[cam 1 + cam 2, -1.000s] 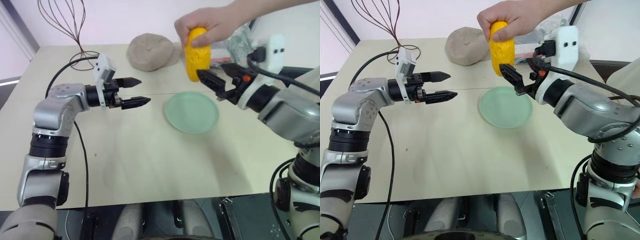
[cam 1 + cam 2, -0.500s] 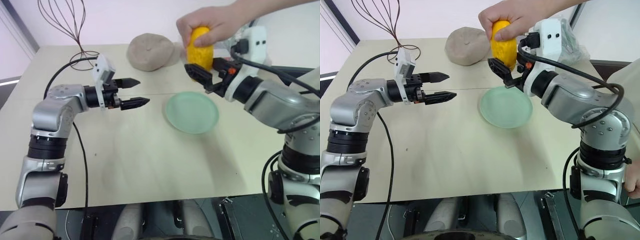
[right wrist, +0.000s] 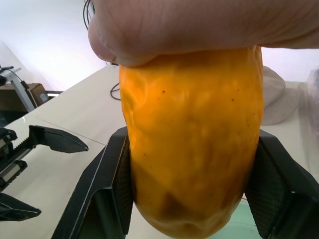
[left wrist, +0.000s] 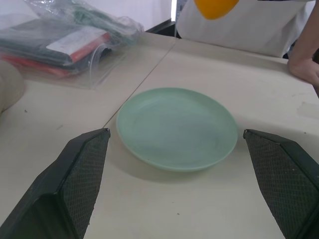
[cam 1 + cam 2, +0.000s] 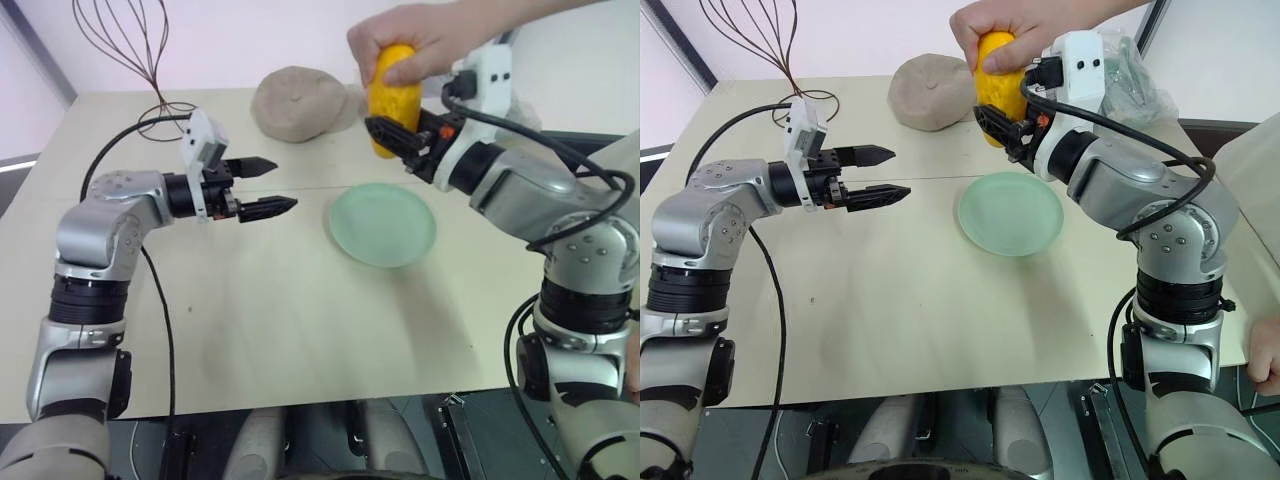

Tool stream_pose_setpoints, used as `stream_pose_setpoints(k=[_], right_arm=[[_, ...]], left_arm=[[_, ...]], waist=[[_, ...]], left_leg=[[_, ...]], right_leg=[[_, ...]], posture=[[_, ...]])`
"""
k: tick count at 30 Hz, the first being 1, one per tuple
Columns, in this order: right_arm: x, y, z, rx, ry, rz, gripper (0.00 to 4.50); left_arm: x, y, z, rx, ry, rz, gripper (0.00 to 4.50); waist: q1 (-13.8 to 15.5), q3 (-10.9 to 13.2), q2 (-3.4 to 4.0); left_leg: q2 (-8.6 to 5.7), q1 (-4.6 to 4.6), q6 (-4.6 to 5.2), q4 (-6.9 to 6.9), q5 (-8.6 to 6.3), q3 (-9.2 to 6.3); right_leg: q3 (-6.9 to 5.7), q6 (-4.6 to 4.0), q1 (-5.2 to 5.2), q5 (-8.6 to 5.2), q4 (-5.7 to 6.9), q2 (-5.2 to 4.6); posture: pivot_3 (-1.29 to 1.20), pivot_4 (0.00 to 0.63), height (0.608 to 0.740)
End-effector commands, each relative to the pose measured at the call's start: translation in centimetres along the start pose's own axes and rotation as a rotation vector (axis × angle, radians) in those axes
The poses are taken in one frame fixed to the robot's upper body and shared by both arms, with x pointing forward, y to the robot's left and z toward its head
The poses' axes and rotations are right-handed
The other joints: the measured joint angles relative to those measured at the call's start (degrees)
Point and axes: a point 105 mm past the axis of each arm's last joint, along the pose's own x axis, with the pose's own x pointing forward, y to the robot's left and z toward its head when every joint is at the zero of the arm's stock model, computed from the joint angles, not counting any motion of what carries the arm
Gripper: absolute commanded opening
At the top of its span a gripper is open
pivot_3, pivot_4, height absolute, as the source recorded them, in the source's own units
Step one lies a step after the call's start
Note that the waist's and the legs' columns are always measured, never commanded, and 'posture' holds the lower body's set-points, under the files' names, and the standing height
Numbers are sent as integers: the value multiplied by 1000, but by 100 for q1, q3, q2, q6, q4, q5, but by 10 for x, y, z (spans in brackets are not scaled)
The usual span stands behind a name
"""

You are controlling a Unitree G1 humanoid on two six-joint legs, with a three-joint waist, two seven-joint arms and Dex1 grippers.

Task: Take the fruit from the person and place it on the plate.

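Right wrist view is the close-up: fruit (image 3: 192, 144) hangs upright between the two black fingers (image 3: 112, 186), both pads against its sides, person's hand (image 3: 199, 25) wrapped over its top end. The same view catches the left gripper's fingertips off to one side over the table.

Head views give the layout: right gripper (image 5: 398, 137) is held up above the far edge of the table (image 5: 300, 330), clamped on the lower half of the fruit, which is in the air and not on the plate. Person's hand is on the upper half too, so both have hold of it.

Plate (image 5: 383, 223) lies flat on the table, below and a little nearer than the fruit, nothing on it. Tan cap (image 5: 300, 100) sits behind it on the left side, apart from the plate.

Left wrist view looks across the plate from the side: plate between the two left fingers in the frame, but well beyond them, no contact. It also shows a clear plastic bag (image 4: 65, 40) with dark and red contents behind the plate, and the bottom tip of the fruit above.

Left gripper (image 5: 262, 185) hovers over the table, left of the plate, fingers spread wide, holding nothing.

Black cable (image 5: 160, 300) trails along the left arm.
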Motion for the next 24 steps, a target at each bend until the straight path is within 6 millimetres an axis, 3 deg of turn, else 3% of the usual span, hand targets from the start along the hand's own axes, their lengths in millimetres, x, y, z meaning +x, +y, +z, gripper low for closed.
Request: stream_pose_setpoints(k=[1,7,14,18,24], right_arm=[[-2,9,17,-26,-56,37,2293],[-8,7,2,-30,-11,38,2293],[-14,-2,-65,61,153,-33,2293],[-19,-15,-91,62,220,-107,2293],[-24,-34,-116,43,281,-200,2293]], left_arm=[[-5,-1,12,34,-34,8,4500],[-4,1,12,35,-33,10,4500],[-3,6,14,39,-31,28,4500],[-2,7,13,40,-25,32,4500],[-1,8,11,37,-18,39,4500]], waist=[[-2,0,0],[1,0,0],[15,0,0],[7,0,0],[2,0,0]], left_leg=[[0,0,0,0,0,0],[0,0,0,-1,0,0],[-1,0,0,-1,0,0],[-1,0,0,-1,0,0],[-1,0,0,-2,0,1]], right_leg=[[0,0,0,0,0,0],[0,0,-1,0,0,0],[1,0,1,0,-1,-2],[0,0,0,0,0,0],[-3,0,-2,0,1,3]], posture=[[0,150,740],[0,150,740],[0,150,740],[0,150,740],[0,150,740]])
